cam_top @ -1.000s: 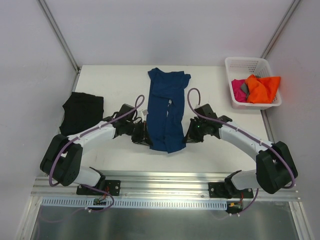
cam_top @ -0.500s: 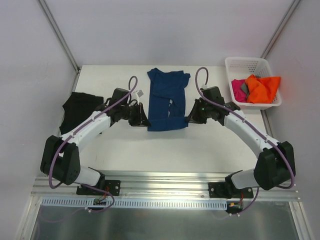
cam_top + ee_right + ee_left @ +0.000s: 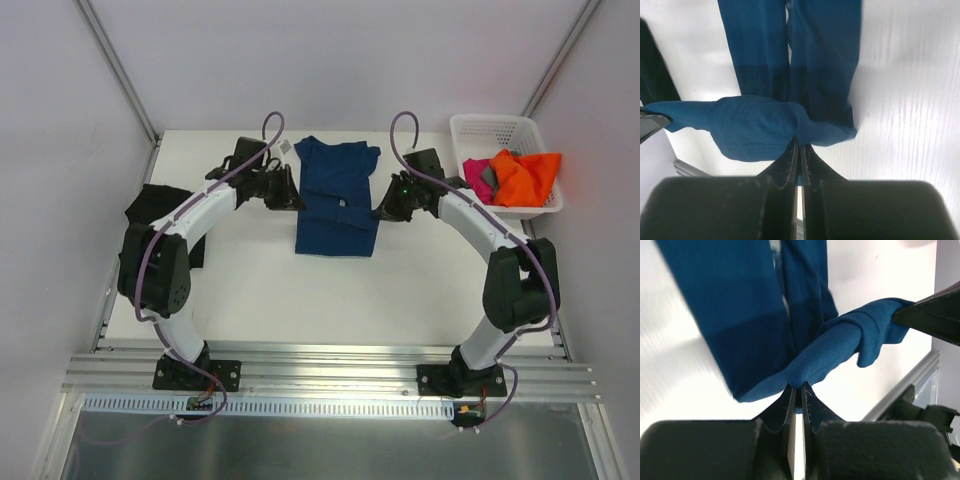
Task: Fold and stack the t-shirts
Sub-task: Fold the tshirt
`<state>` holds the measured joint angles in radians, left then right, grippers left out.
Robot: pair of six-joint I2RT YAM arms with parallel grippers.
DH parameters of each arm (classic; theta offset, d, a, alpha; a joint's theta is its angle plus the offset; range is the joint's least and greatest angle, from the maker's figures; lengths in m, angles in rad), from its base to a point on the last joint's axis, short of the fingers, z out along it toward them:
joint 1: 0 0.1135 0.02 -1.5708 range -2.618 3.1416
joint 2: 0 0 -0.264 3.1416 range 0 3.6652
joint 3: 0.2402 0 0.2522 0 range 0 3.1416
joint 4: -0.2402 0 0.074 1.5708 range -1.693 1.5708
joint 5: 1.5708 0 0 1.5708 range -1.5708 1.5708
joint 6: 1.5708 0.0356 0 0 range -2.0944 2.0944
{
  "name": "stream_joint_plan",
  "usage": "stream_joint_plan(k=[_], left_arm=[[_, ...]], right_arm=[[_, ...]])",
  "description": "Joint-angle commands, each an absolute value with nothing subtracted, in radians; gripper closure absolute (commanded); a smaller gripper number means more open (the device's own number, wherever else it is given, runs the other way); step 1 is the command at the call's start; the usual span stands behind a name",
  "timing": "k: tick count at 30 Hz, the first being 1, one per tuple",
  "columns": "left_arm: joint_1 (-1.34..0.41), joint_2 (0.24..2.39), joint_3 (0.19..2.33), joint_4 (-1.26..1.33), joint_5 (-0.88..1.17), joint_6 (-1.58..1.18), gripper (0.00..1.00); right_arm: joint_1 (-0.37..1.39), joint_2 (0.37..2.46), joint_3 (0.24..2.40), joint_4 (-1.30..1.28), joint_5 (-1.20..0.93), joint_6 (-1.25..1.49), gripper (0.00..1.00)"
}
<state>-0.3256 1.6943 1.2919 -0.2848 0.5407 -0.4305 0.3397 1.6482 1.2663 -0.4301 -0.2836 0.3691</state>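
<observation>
- The long navy blue cloth t-shirt [image 3: 338, 200] is lying in the middle of the white tabletop [image 3: 260, 290], towards its far edge, with its near end doubled back over the rest.
- The left tool [image 3: 290, 195] is pressing its fingers together on the left corner of that raised end. The left wrist view shows the left tool [image 3: 797, 389] pinching the cloth right at its fingertips.
- The right tool [image 3: 383, 210] is doing the same at the right corner, and in its own view the right tool [image 3: 799, 145] is gripping a thin edge of the blue cloth.
- Holding both corners at once is keeping the edge stretched straight between the arms, so the fold is probably going to land square.
- From above it is hard to tell whether the carried edge is already resting on the layer below. The wrist views suggest it is hanging well above it.
- Compared with a second ago, both arms are reaching much farther from the near edge, and the shirt is showing about two thirds of its former length.
- A folded black cloth t-shirt [image 3: 150, 205] is sitting at the left edge, partly under the left arm.
- The white plastic lattice basket [image 3: 490, 122] in the far right corner is holding a bright orange t-shirt [image 3: 525, 175], a magenta t-shirt [image 3: 475, 180] and a scrap of grey cloth [image 3: 487, 177].
</observation>
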Motion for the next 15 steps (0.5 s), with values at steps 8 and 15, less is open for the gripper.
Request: stream_joint_plan(k=[8,15], left_arm=[[-0.314,1.951,1.618,-0.281,0.502,-0.341,1.0],[-0.296,2.094,1.724,-0.268,0.457,-0.333,1.0]], right_arm=[[0.258,1.859,1.535,-0.293,-0.319,0.305,0.99],[0.23,1.989,1.604,-0.25,-0.327,0.275,0.91]])
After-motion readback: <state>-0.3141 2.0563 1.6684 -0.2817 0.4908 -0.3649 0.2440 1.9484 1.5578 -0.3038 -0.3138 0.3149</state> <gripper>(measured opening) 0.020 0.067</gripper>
